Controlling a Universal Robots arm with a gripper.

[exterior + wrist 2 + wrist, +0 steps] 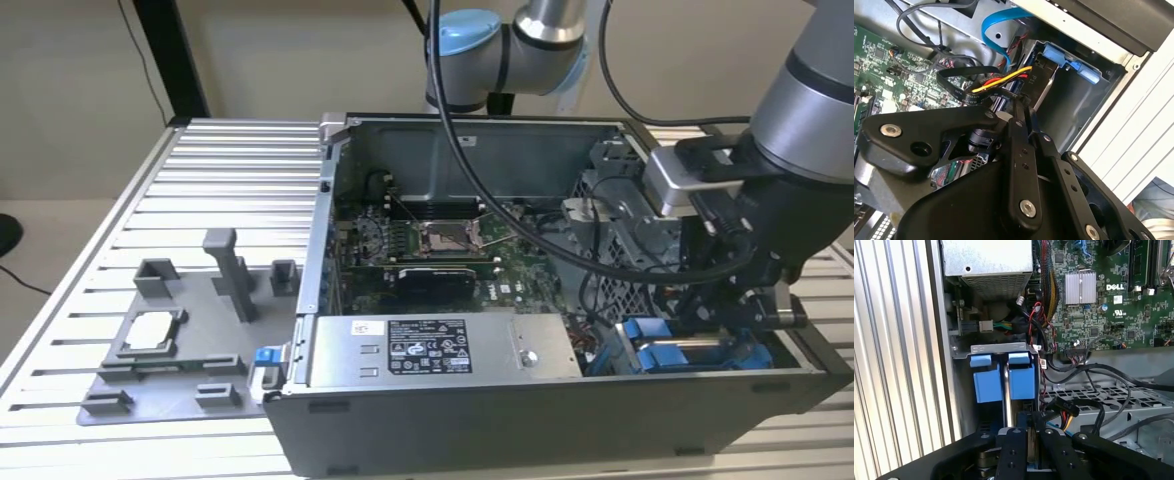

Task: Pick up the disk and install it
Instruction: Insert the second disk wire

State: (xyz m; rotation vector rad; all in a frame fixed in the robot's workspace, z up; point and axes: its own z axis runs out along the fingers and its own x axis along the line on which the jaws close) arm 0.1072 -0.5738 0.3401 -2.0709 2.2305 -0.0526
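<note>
Gripper: the gripper [1026,432] hangs low inside the open computer case [534,425], over the drive bay at the case's front corner. In the first wrist view its two black fingers [1013,450] stand close together around a thin bright metal edge that runs down between them. I judge that they pinch the disk by its edge, but the contact itself is hidden.

Disk: the disk [1021,380] stands on edge in the bay, with its blue carrier tabs up. In the exterior view its blue plastic [694,352] is at about 4 o'clock, just below the gripper.

Bay: a second blue tab [986,382] stands just beside the disk, in the neighbouring slot.

Cables: a yellow, red and black wire bundle [1004,82] passes close by the fingers, and a blue flat cable [991,27] curves further back.

Board: the green circuit board [1104,300] lies beyond the bay, at the case floor.

Tray: the grey parts tray [174,350] outside the case, at 8 o'clock, holds no disk.

Progress: the pick-up looks done, and the disk is already in the bay. If it is pushed fully home I cannot tell; the release is left.
</note>
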